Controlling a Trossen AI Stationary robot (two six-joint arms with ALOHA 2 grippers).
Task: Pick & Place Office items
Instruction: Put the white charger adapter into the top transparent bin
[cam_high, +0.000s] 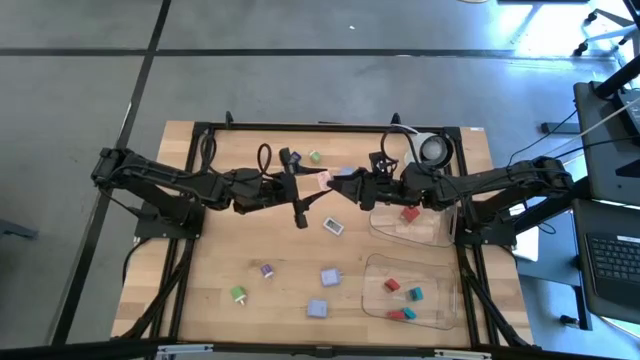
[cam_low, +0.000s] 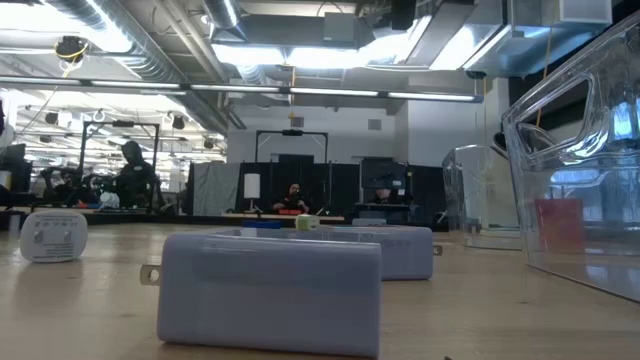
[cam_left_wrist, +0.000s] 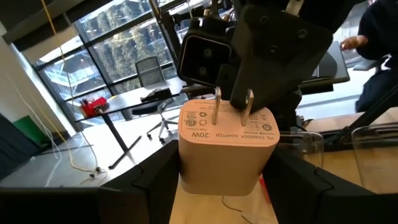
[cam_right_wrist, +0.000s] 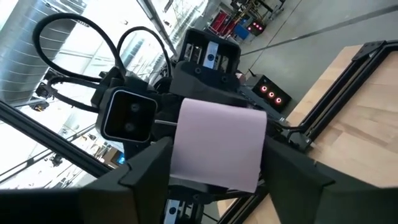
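Observation:
A pink plug-in charger block (cam_high: 325, 180), one of the office items, hangs above the table's middle between my two grippers. My left gripper (cam_high: 312, 183) reaches in from the left and is shut on it. From the right, my right gripper (cam_high: 350, 185) has its fingers against the same block. The left wrist view shows its label face and two metal prongs (cam_left_wrist: 233, 106). Other small items lie loose on the wood: green (cam_high: 315, 157), white (cam_high: 333, 227), purple (cam_high: 266, 270), lavender (cam_high: 329, 277). My left gripper pinches the charger's two plain sides (cam_left_wrist: 186, 168) between its fingers, at the end away from the prongs. The fingers come level from the table's left. The block is lifted clear of the table. My right gripper has the charger's opposite sides (cam_right_wrist: 180, 155) between its two fingers, one finger (cam_right_wrist: 149, 174) on each side. It comes level from the table's right, facing my left gripper. The block fills the gap between the fingers; how far back it reaches I cannot tell.
Two clear trays stand at the right. The far one (cam_high: 440, 232) holds a red piece. The near one (cam_high: 375, 300) holds red and teal pieces. A white tape roll (cam_high: 435, 150) sits at the back right. A green (cam_high: 238, 294) and a lavender piece (cam_high: 317, 309) lie near the front.

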